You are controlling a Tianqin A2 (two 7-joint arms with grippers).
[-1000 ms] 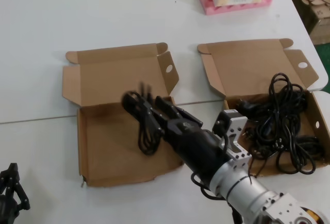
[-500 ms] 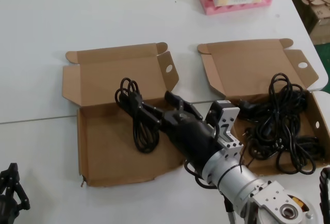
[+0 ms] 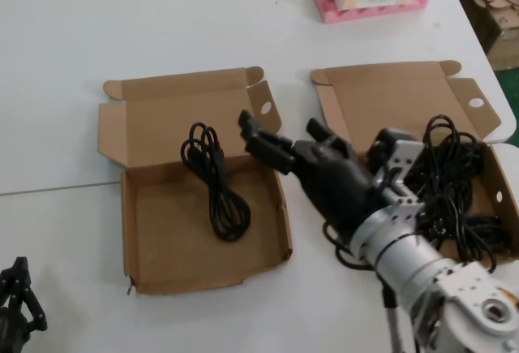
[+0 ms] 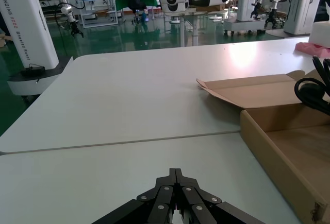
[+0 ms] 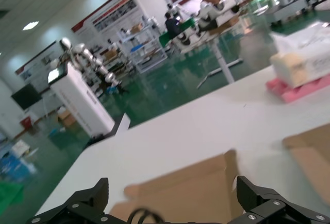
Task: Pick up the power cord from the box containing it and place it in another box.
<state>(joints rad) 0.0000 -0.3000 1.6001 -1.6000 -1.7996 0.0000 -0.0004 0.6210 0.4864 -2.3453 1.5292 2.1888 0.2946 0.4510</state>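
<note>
The power cord [image 3: 216, 179], a slim black looped bundle, lies loose in the left brown box [image 3: 127, 207], the one with the wavy front wall. The cord also shows in the left wrist view [image 4: 312, 88] and the right wrist view [image 5: 142, 215]. My right gripper [image 3: 284, 134] is open and empty, above the left box's right wall, between the two boxes; its jaws stand wide apart in the right wrist view [image 5: 172, 203]. The right brown box [image 3: 389, 101] holds a big mass of black cables [image 3: 442, 191]. My left gripper [image 3: 16, 296] is parked at the front left, shut [image 4: 175, 175].
A pink foam block [image 3: 369, 2] with a white pack on it sits at the back of the white table [image 3: 162, 12]. A seam [image 3: 57, 188] crosses the table. The table's right edge is close to the right box.
My right gripper opened and let go of the power cord, which now lies in the left box. The gripper then moved right, away from the cord.
</note>
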